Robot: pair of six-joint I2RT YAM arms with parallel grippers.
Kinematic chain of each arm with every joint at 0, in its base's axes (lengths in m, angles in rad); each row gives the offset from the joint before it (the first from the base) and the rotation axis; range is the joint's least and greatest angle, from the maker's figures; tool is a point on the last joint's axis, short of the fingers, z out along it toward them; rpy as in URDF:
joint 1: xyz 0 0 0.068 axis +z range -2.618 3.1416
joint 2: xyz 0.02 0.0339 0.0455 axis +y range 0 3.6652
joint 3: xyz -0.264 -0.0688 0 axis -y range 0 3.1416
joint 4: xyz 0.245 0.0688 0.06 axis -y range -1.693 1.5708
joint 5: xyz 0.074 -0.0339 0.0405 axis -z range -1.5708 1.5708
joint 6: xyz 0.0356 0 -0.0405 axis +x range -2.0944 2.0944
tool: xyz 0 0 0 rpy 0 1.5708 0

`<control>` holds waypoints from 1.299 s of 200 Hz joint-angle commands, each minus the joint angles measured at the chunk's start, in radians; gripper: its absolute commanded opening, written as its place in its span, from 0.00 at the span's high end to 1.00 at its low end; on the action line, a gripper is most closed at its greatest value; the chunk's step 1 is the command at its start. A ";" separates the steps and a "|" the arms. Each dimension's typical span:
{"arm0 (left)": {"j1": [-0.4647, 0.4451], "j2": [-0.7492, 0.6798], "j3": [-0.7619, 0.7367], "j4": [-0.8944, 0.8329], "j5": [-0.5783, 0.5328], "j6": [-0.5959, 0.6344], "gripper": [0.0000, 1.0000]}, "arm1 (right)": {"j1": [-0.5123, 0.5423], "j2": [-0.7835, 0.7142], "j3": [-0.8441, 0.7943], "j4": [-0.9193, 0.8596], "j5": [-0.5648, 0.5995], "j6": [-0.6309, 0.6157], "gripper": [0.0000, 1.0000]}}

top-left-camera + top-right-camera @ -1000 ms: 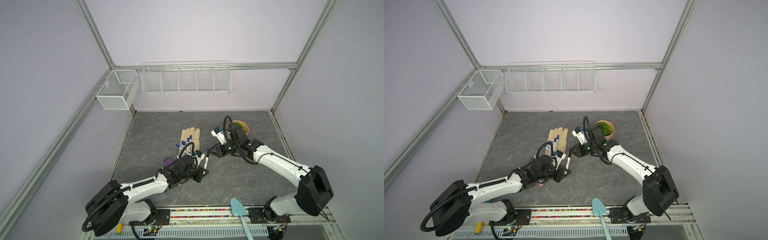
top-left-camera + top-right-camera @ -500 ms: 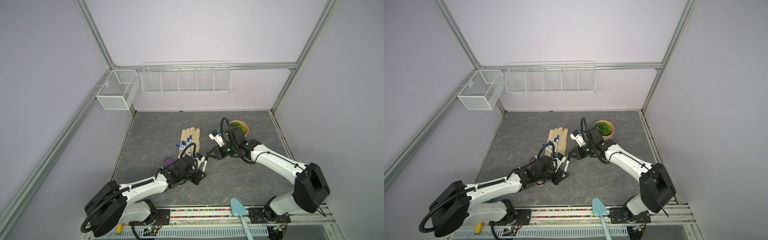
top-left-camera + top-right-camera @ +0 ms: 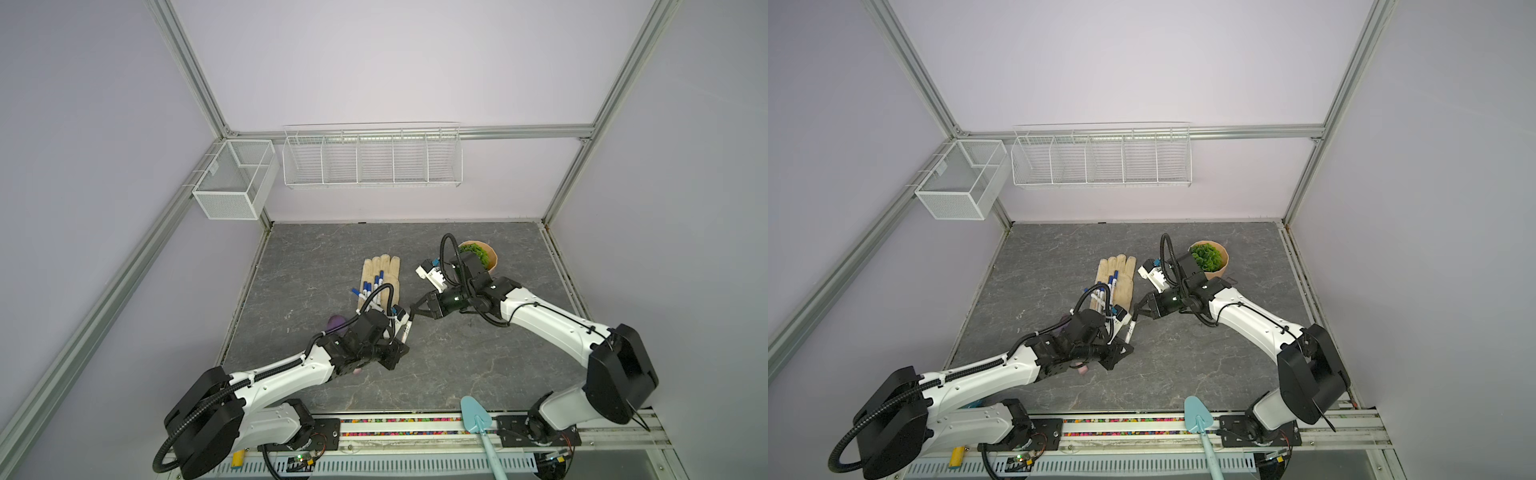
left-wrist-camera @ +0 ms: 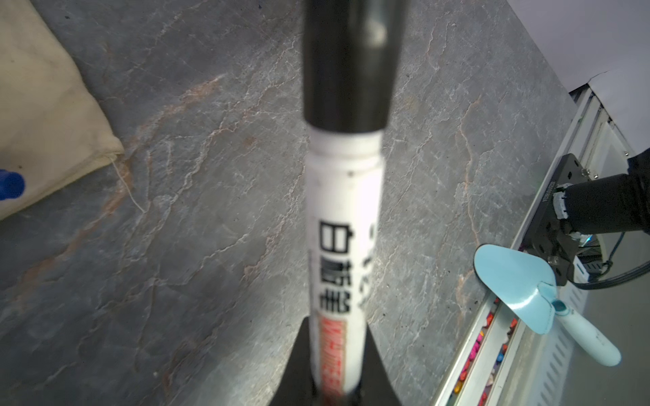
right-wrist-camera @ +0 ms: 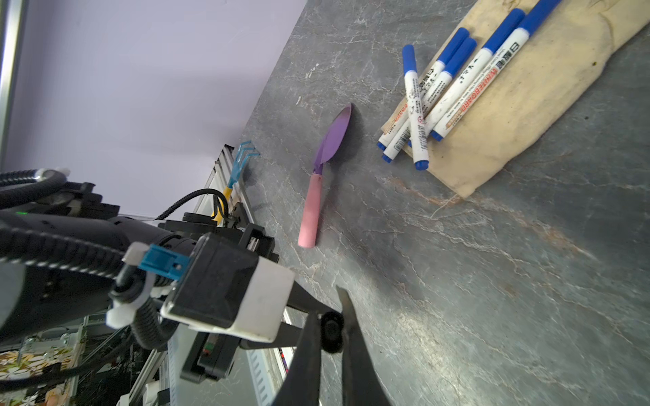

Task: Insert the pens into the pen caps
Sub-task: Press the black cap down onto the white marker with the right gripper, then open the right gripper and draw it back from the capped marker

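My left gripper (image 3: 400,341) (image 3: 1123,345) (image 4: 337,369) is shut on a white pen (image 3: 405,330) (image 3: 1129,330) (image 4: 343,228), held just above the table in both top views. A black pen cap (image 4: 350,63) (image 5: 331,332) sits over the pen's far end, against the white barrel. My right gripper (image 3: 412,309) (image 3: 1138,311) (image 5: 329,313) is shut on that cap. Several blue-capped pens (image 3: 370,293) (image 3: 1104,291) (image 5: 439,88) lie in a bunch across a beige glove (image 3: 390,266) (image 5: 527,88), behind the left gripper.
A purple trowel with a pink handle (image 5: 334,137) lies beside the glove, mostly hidden under my left arm in the top views. A potted plant (image 3: 484,255) (image 3: 1210,259) stands behind my right arm. A light blue trowel (image 3: 473,415) (image 4: 517,277) rests on the front rail.
My right gripper has moved a little to the left with the black cap, onto the end of the pen. The left gripper has shifted only slightly.
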 commanded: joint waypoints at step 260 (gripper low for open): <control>-0.003 -0.160 -0.015 0.570 -0.115 -0.078 1.00 | -0.056 0.082 -0.090 -0.246 -0.058 0.056 0.93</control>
